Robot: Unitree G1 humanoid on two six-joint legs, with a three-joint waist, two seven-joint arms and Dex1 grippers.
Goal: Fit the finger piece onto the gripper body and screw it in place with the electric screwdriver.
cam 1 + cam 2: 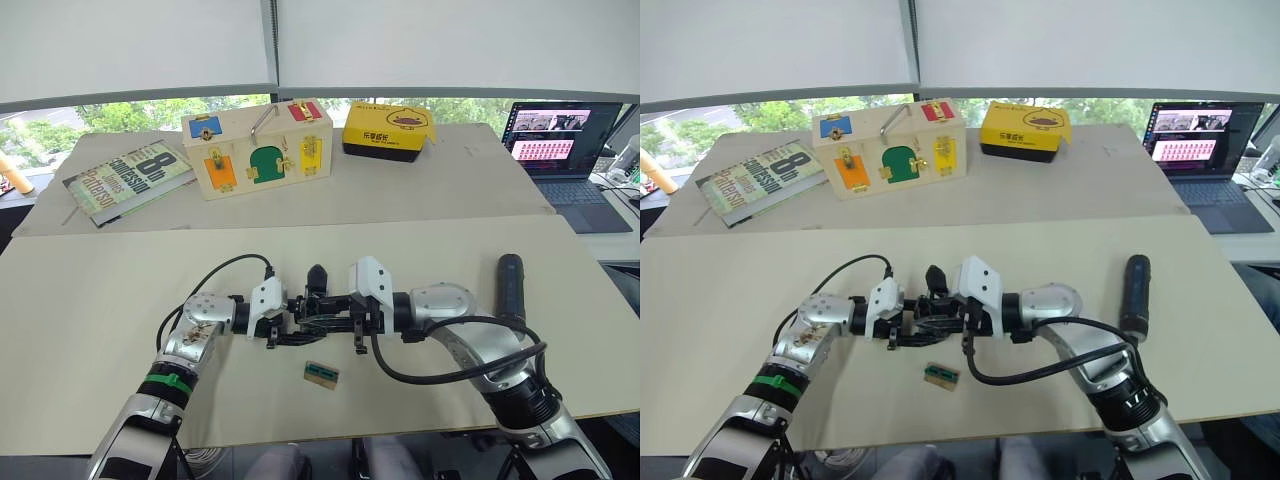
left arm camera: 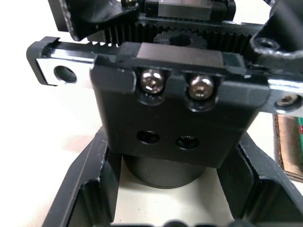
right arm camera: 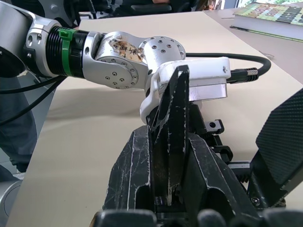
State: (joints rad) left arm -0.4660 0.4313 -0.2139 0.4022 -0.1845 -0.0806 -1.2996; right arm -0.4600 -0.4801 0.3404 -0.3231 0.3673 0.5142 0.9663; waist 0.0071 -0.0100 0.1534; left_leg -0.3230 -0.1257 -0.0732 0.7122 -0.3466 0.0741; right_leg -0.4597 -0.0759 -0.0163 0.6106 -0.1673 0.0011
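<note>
Both arms meet at mid-desk (image 1: 120, 290), front half of the beige board. Left gripper (image 1: 283, 328) is clamped on the gripper body (image 1: 318, 300): in the left wrist view its two fingers (image 2: 87, 182) sit either side of the body's round base (image 2: 163, 172), with the black block above showing two silver screw heads and two empty holes. Right gripper (image 1: 352, 322) faces it from the other side and holds the finger piece (image 3: 171, 137); in the right wrist view that black wedge stands upright, pinched between the right gripper's fingers (image 3: 130, 175), its tip pointing toward the left arm's white wrist housing. Finger piece is right against the gripper body, but whether it is actually seated I cannot tell. The body's one pointed finger sticks up between the two grippers. Electric screwdriver (image 1: 511, 287) lies flat on the desk, well off to the robot's right, untouched. Small green-brown tray (image 1: 321, 372) sits on the desk just in front of the two grippers, near the front edge. Back of the desk: book (image 1: 128, 179) at left, wooden lock box (image 1: 257, 148) in the middle, yellow box (image 1: 389, 128) to its right, open laptop (image 1: 560, 140) far right.
</note>
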